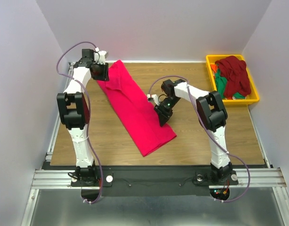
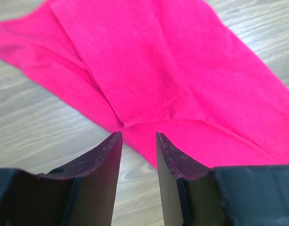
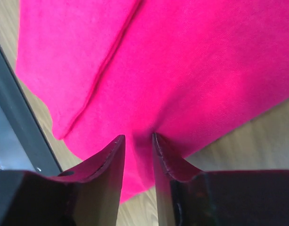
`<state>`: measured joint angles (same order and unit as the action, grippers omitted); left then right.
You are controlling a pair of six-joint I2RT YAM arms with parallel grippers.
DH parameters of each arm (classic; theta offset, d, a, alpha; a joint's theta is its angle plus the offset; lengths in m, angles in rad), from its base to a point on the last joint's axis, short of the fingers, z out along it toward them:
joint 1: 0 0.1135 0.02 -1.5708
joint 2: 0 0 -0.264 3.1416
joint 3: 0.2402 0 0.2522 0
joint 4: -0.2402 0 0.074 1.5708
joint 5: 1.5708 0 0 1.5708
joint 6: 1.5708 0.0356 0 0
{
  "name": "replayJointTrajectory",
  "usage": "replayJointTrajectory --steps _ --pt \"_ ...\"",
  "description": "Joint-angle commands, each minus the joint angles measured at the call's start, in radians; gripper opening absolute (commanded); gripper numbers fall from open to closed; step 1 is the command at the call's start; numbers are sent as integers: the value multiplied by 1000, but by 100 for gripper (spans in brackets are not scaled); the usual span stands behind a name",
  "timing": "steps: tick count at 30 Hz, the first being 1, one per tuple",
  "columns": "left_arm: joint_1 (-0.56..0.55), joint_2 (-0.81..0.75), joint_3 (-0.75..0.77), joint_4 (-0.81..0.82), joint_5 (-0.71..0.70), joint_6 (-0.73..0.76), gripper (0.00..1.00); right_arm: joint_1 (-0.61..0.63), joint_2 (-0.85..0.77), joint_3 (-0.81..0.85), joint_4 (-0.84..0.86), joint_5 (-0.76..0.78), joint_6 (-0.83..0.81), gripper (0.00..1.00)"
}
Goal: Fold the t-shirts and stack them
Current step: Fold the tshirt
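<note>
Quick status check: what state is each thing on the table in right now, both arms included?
Pink shirt: folded into a long strip, lying flat and diagonal on the table.
Left gripper: jaws part open above the shirt's far end.
Right gripper: jaws part open at the shirt's edge near its lower end.
Maroon shirt: crumpled, unfolded, in the tray.
Green shirt: bunched under the maroon one.
Yellow tray: holding loose shirts.

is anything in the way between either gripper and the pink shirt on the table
Nothing visible is. The left gripper has its jaws above the crimson-pink shirt, part open, no cloth at their tips. The right gripper has its jaws on the same shirt's edge. Only bare table surrounds it.
</note>
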<state>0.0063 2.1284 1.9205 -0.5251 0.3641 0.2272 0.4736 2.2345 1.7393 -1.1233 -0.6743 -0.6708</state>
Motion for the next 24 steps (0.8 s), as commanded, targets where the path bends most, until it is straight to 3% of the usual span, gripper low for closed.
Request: replayJointTrajectory --steps 1,8,12,16,19,24 --pt "-3 74 0 31 33 -40 45 26 -27 -69 88 8 43 34" --pt "-80 204 75 22 21 -34 45 128 -93 -308 111 -51 65 33" --pt "-163 266 101 -6 7 -9 44 206 -105 -346 134 -134 105 34" --pt "-245 320 141 -6 24 -15 43 226 -119 -314 145 -249 169 43" --pt "-269 375 243 -13 62 -52 43 203 -170 -297 146 -248 172 48" --pt "-267 360 353 17 107 -58 51 67 -214 -132 146 -231 200 51"
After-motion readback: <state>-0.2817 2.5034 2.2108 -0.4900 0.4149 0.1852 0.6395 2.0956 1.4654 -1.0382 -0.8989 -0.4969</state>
